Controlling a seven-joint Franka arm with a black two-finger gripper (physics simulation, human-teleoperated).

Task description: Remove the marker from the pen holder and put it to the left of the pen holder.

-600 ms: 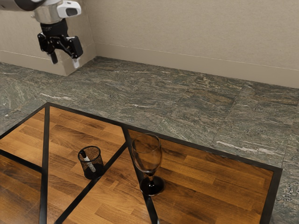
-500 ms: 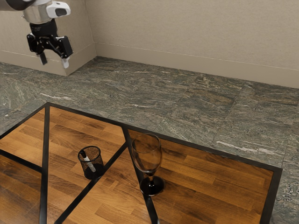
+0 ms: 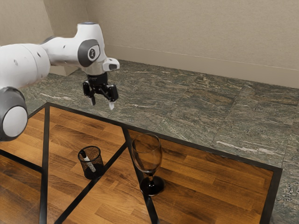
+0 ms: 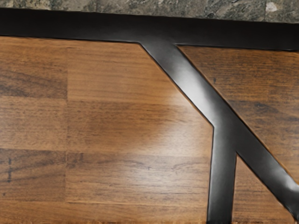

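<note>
Stemmed glass (image 3: 149,164) upright on wooden table (image 3: 215,186) | stone floor (image 3: 196,107) | beige wall (image 3: 196,35)

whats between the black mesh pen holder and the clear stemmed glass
No object stands between the pen holder and the glass: in the exterior view that stretch is bare wooden tabletop, crossed by a black strip.

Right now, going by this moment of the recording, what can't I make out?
- Marker's lower end: exterior view, obscured by the dark mesh of the pen holder.
- Any lettering on the marker: exterior view, too small to read.
- Arm's base: exterior view, cut off by the left edge.
- Table's near side: exterior view, cut off by the bottom edge.
</note>
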